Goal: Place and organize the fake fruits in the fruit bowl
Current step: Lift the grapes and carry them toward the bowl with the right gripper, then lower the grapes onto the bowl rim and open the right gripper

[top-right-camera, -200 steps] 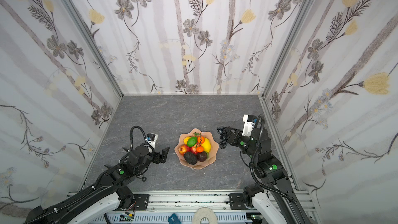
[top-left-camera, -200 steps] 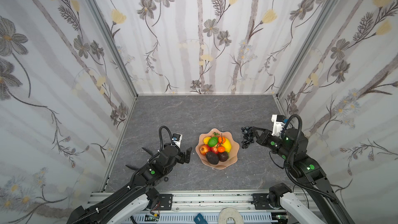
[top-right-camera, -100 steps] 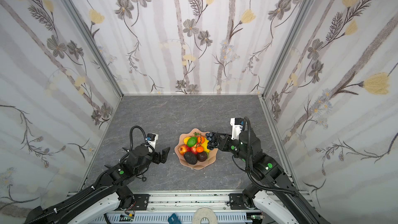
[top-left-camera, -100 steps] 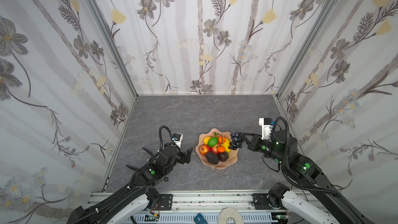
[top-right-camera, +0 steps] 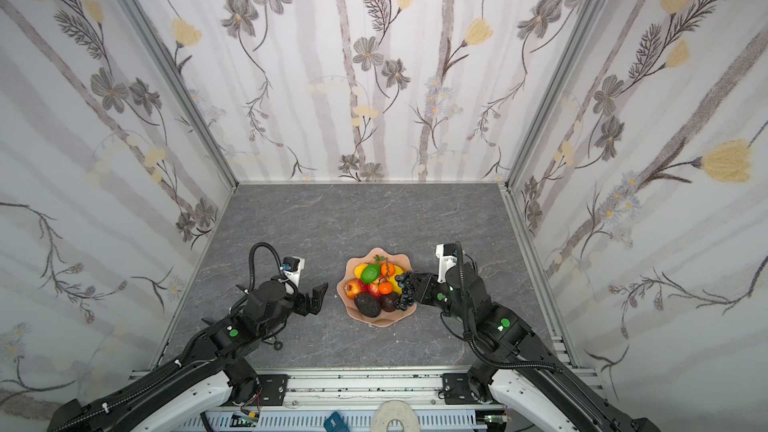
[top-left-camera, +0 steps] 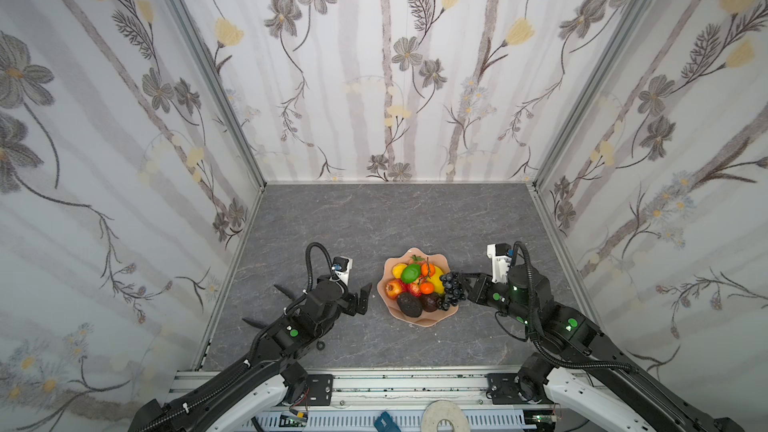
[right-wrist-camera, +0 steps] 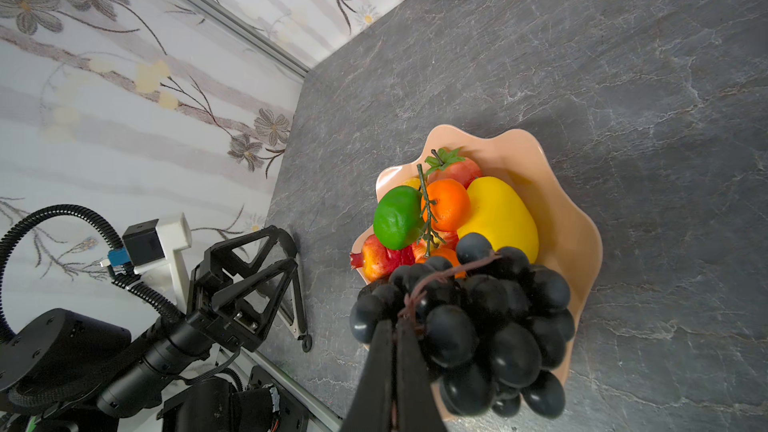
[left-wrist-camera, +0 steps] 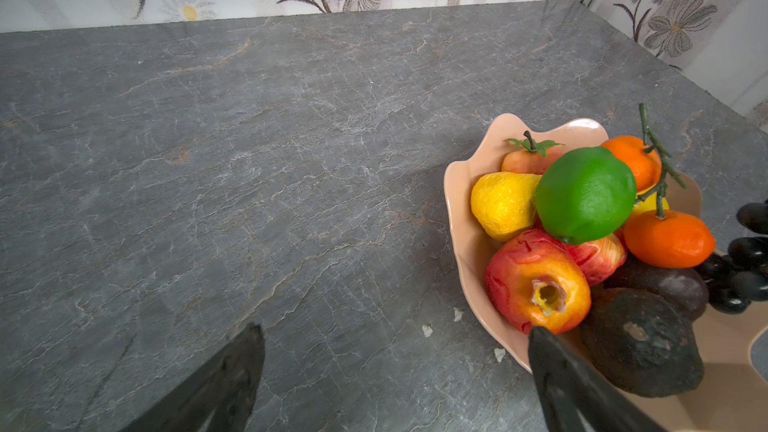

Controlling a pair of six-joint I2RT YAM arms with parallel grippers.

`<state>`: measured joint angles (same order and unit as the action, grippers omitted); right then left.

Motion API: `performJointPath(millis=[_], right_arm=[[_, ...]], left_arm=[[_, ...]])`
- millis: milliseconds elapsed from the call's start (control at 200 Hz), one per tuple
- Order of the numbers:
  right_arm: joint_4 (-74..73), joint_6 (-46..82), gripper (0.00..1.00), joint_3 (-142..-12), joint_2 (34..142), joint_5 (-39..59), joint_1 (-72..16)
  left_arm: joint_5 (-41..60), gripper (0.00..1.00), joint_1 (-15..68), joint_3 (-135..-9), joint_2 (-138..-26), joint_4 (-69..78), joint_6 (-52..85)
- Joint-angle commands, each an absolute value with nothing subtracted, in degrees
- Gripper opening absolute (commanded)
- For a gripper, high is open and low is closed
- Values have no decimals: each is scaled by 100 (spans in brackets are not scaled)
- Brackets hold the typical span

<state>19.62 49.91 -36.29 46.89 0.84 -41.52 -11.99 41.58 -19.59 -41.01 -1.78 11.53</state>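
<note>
Over the last second the right hand (right-wrist-camera: 394, 324) has carried the grape bunch (top-left-camera: 452, 289) from outside the fruit bowl (top-left-camera: 417, 323) to over its rim, on the side nearest that arm. The hand is pinched tight on the bunch's brown stem, and the grapes hang against the yellow pear (right-wrist-camera: 498, 218) and above the dark avocados (top-left-camera: 409, 304). The left hand (top-left-camera: 361, 297) has not moved: spread wide, empty, just beside the bowl's opposite edge. No loose fruit shows on the surface (top-left-camera: 374, 218) around the bowl, so this looks like the last piece, with only lowering and letting go left
</note>
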Motion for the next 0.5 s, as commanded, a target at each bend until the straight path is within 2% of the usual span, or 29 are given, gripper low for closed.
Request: performJointPath(millis=[0, 270, 495], right_arm=[[1486, 5090, 0, -3569, 4736, -182, -4151], [1304, 4872, 0, -3628, 5071, -431, -4046], [927, 4790, 0, -3555, 5429, -47, -3710]], left_arm=[[-1230, 100, 4157, -2012, -4070, -76, 1147], [-1239, 100, 4157, -2002, -3977, -117, 1143], [-1256, 100, 4157, -1993, -3947, -123, 1143]])
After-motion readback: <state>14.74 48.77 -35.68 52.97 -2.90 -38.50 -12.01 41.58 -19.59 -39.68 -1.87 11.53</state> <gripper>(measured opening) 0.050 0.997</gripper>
